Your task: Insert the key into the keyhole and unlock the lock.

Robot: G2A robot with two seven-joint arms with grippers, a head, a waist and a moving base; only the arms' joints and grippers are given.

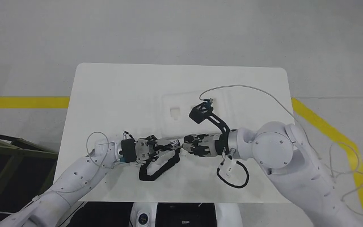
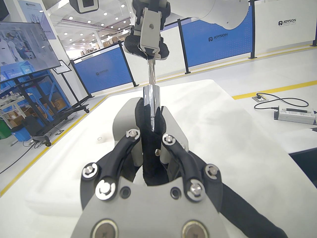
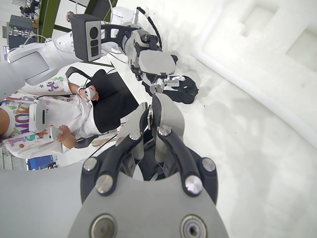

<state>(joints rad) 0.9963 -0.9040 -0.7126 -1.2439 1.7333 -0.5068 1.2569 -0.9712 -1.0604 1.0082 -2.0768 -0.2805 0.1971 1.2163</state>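
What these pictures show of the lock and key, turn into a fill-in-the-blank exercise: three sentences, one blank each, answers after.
1. The left pincer is shut on the chrome barrel of the ____.
2. The right pincer is shut on the ____, whose blade points at the keyhole.
3. The cable trailing back past the left pincer is ____ in colour.

Missing words: lock; key; black.

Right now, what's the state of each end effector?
Left end effector: closed, holding the lock.
Right end effector: closed, holding the key.
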